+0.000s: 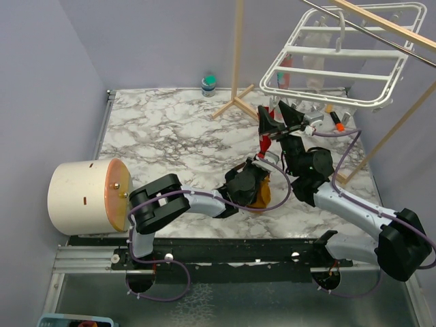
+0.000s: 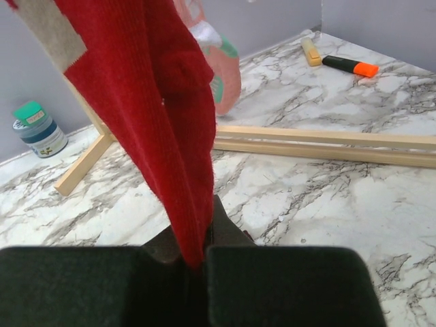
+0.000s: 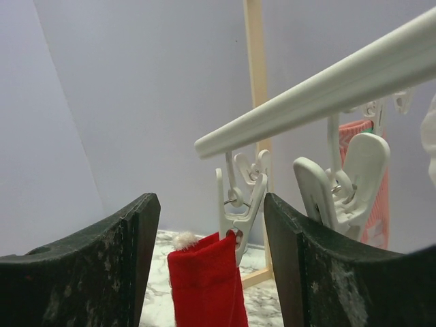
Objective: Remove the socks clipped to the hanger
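Note:
The white hanger (image 1: 340, 61) hangs from the wooden rack at the upper right. A red sock (image 2: 150, 102) hangs from one of its white clips (image 3: 242, 211), which grips the sock's cuff. My left gripper (image 2: 194, 262) is shut on the sock's lower end. My right gripper (image 3: 211, 231) is open, with a finger on either side of that clip and the red sock's (image 3: 204, 286) top, touching neither. A pink and teal sock (image 2: 221, 68) hangs behind. A round, brown-rimmed container with something mustard in it stands under my left wrist.
The light wooden rack (image 1: 238, 68) has base bars (image 2: 327, 143) lying across the marble table. A green-capped bottle (image 1: 209, 84) stands at the back. An orange highlighter (image 2: 351, 66) and a yellow marker (image 2: 311, 51) lie at the right. A cream cylinder (image 1: 82, 196) sits at the left.

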Robot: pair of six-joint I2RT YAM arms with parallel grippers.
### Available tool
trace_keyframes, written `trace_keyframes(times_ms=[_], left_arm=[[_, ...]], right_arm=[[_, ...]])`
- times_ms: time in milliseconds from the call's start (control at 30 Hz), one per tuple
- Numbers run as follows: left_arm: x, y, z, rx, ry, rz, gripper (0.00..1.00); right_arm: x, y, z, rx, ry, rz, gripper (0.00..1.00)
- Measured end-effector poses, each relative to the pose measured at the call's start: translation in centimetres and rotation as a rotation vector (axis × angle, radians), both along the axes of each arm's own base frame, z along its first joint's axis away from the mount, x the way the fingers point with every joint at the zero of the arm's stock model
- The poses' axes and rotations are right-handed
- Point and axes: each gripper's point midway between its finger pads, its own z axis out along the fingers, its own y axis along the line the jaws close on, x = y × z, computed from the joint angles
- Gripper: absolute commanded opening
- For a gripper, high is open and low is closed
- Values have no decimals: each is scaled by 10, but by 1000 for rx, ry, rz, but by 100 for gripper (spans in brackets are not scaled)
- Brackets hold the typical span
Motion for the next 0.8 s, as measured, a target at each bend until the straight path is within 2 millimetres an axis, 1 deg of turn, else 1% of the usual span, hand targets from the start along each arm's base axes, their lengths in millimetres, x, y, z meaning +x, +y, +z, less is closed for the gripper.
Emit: trace_keyframes(times_ms=[333, 533, 800], left_arm=[[-2, 3, 4, -11, -6, -4, 0], [-3, 3, 5, -13, -8, -8, 0], [-3, 2, 5, -13, -8, -11, 0]], right_arm=[[1, -3, 2, -22, -17, -25, 58], [2, -2, 3, -24, -19, -27, 51], [4, -1, 11, -14, -33, -27, 47]])
